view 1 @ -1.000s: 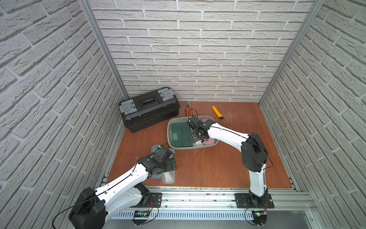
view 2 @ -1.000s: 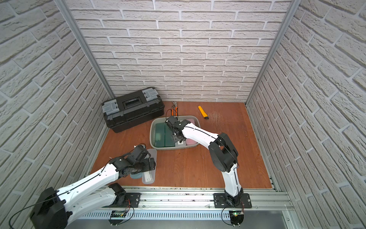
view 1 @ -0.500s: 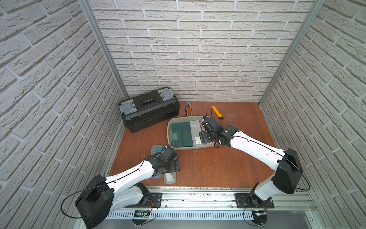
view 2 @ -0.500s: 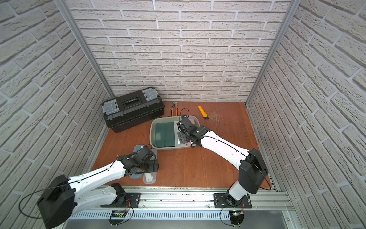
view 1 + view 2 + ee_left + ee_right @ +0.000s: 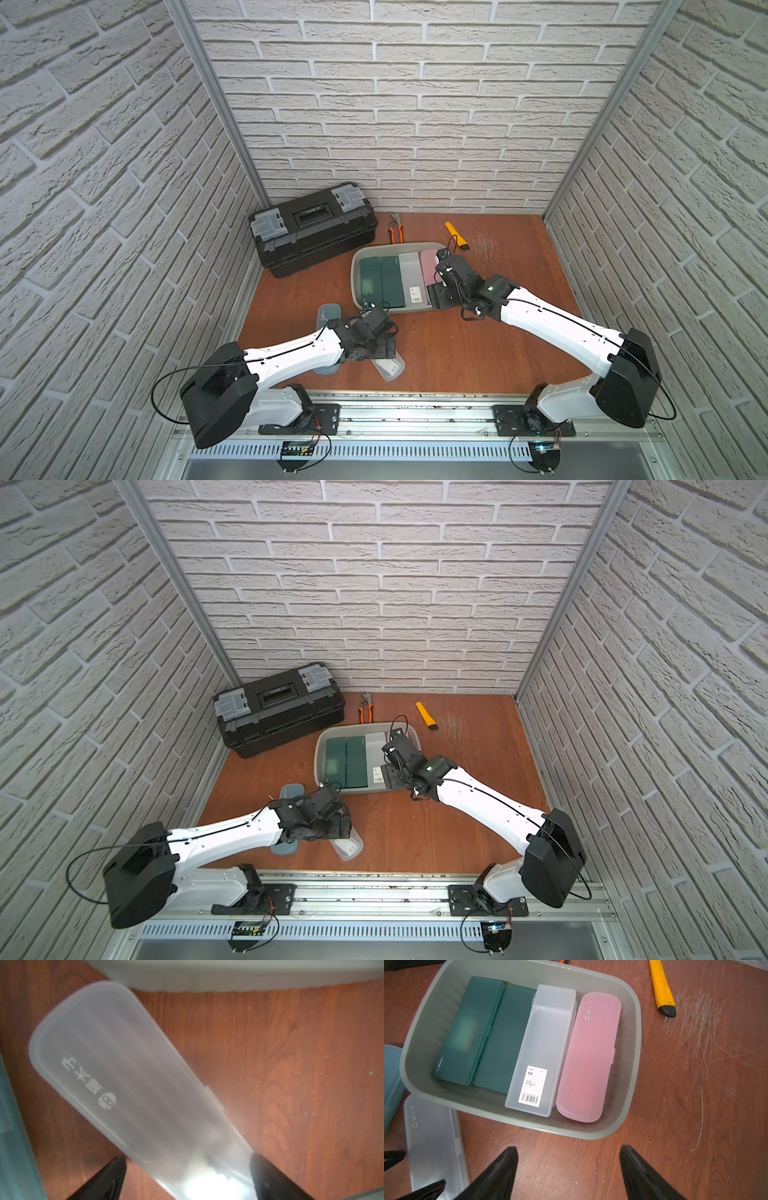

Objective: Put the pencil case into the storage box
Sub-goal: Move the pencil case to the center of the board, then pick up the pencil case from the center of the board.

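My white-and-black left arm (image 5: pixel 291 357) reaches forward and low, and the black two-fingered left tool (image 5: pixel 188 1160) points downward with its fingers spread; I can't tell whether they are pressing on anything. My matching right arm (image 5: pixel 552 324) stretches forward and inward, the right tool (image 5: pixel 568 1147) angled down, jaws wide apart and empty.

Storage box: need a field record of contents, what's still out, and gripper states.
storage box: lidless, four cases in it
inside: two dark green cases, clear labelled case, pink case, side by side
outside: frosted case, blue-grey case
left gripper: straddles frosted case; grip unclear
right gripper: open, empty, outside the box
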